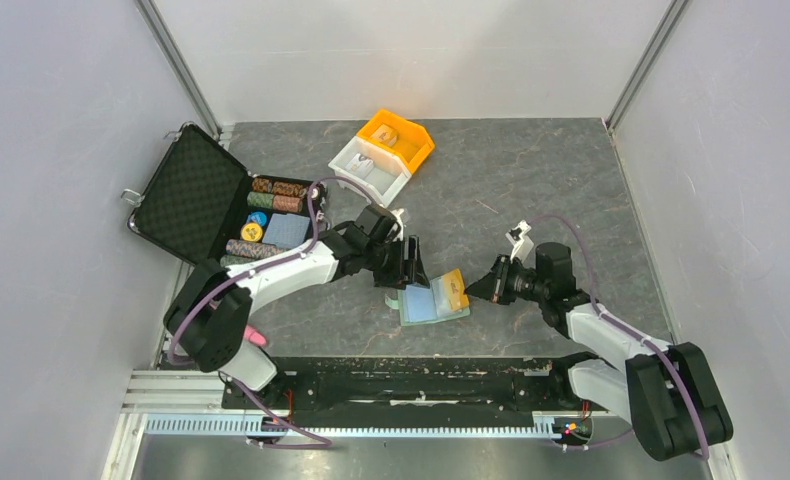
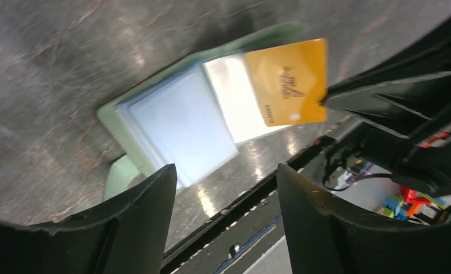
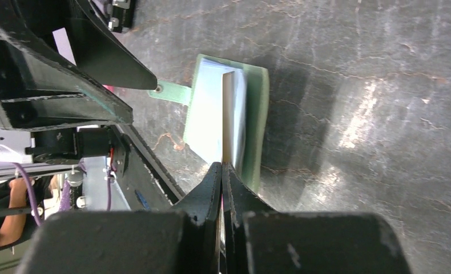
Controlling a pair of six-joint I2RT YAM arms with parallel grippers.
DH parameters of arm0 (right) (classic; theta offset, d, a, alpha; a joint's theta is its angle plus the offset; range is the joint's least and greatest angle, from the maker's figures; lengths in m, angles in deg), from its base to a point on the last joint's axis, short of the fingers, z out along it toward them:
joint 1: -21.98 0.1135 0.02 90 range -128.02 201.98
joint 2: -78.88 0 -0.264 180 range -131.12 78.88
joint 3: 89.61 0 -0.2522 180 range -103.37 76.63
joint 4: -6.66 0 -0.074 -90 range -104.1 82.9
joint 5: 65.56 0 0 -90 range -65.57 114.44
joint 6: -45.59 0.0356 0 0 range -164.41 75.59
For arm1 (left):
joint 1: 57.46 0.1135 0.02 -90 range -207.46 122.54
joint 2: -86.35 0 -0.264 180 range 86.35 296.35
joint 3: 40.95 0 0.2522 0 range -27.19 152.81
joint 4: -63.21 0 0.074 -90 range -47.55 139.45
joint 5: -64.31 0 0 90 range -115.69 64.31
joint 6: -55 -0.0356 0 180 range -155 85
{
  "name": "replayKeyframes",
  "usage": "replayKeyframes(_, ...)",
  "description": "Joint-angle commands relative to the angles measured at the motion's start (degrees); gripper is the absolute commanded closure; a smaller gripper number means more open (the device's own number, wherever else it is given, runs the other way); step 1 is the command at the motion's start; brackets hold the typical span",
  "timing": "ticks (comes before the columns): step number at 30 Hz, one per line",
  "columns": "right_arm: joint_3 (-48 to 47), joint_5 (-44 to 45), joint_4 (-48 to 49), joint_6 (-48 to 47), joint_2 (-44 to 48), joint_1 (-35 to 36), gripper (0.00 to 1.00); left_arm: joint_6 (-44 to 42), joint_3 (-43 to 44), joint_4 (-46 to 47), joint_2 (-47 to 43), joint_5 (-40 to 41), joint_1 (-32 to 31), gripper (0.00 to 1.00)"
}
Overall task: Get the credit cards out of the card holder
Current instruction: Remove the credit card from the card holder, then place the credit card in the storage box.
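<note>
From the top camera I see the sage-green card holder [image 1: 421, 305] lying open on the table [image 1: 551, 190], between the 2 arms and near their end effectors. The right end effector [image 1: 468, 290] is clamped on the orange card [image 1: 452, 288] at the card holder's right panel. The left end effector [image 1: 403, 265] hangs just beside the card holder's left edge. Well apart at the back left are the open black case [image 1: 186, 195] with its poker chips [image 1: 276, 195], and an orange bin [image 1: 399, 135] against a white bin [image 1: 371, 168].

On the left wrist camera, the left end effector [image 2: 226, 188] is released, its 2 fingers [image 2: 143, 222] spread with nothing between them, above the card holder [image 2: 112, 120]. A pale blue card [image 2: 180, 128] lies in 1 panel. The orange card [image 2: 289, 83] overlaps the other panel.

On the right wrist camera, the right end effector [image 3: 222, 174] pinches the orange card [image 3: 229, 114], seen edge-on over the card holder [image 3: 258, 108]. I cannot tell whether the card's far edge is clear of the pocket.
</note>
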State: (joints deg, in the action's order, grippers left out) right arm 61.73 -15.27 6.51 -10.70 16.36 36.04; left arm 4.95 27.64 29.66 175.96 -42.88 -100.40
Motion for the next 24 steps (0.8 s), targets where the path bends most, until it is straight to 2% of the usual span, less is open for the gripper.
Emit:
replayKeyframes(1,-3.17,-4.06,2.5,2.09,2.37,-0.18,1.0,1.39,-2.72,10.61,-5.18,-5.65,0.05,0.27)
replayKeyframes(9,-2.93,-6.19,5.97,5.7,1.31,-0.25,1.0,2.89,-5.34,19.07,-5.05,-9.15,0.05,0.26)
replayKeyframes(14,-1.13,-8.57,11.71,11.39,2.24,-0.19,1.0,4.38,-7.42,24.36,-4.66,-10.46,0.05,0.26)
replayKeyframes(20,1.88,-11.96,24.36,21.5,3.1,-0.16,1.0,8.59,-10.41,33.05,-4.88,-13.08,0.05,0.24)
replayKeyframes(24,1.8,-12.13,24.84,22.75,4.26,-0.18,1.0,11.72,-11.9,39.34,-5.04,-14.3,0.04,0.23)
